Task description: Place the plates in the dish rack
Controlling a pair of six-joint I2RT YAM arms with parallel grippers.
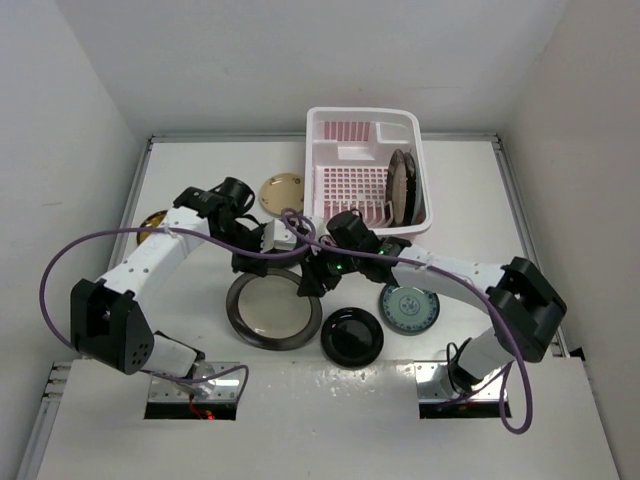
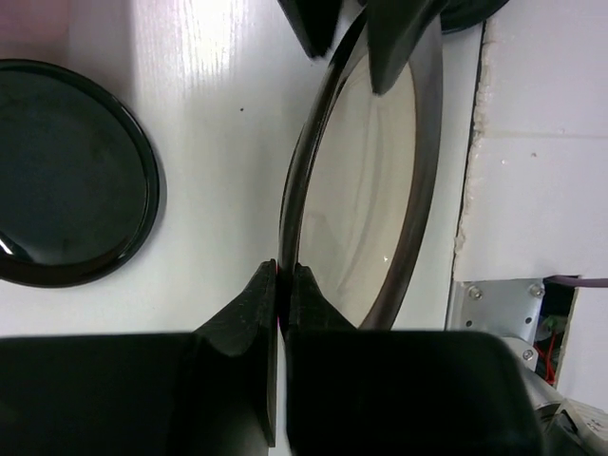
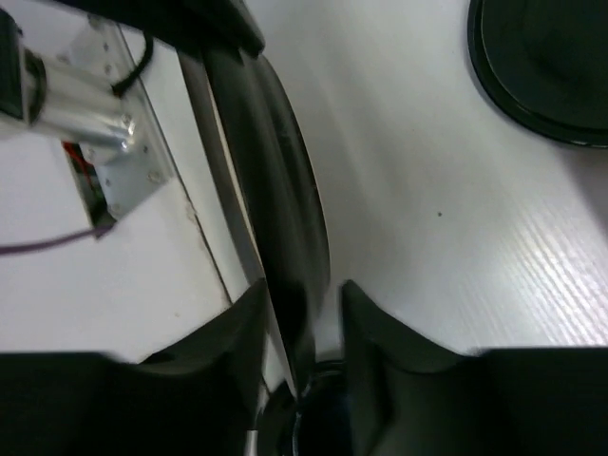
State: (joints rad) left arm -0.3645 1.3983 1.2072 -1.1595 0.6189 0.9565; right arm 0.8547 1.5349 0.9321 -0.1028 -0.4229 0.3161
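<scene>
A large steel-rimmed cream plate (image 1: 268,310) is held up above the table's front middle. My left gripper (image 1: 256,263) is shut on its far rim; in the left wrist view the fingertips (image 2: 283,281) pinch the dark rim of the plate (image 2: 370,190). My right gripper (image 1: 312,283) is at the plate's right far rim. Its fingers (image 3: 302,304) straddle the rim (image 3: 285,190) with a gap on one side, so it is open. The pale pink dish rack (image 1: 345,130) stands at the back and holds two dark-rimmed plates (image 1: 402,187) upright.
A glossy black plate (image 1: 352,337) lies just right of the large plate and also shows in both wrist views (image 2: 66,171) (image 3: 551,57). A teal patterned plate (image 1: 409,308) lies further right. A tan plate (image 1: 281,192) and a yellow dark-rimmed plate (image 1: 152,225) lie at the back left.
</scene>
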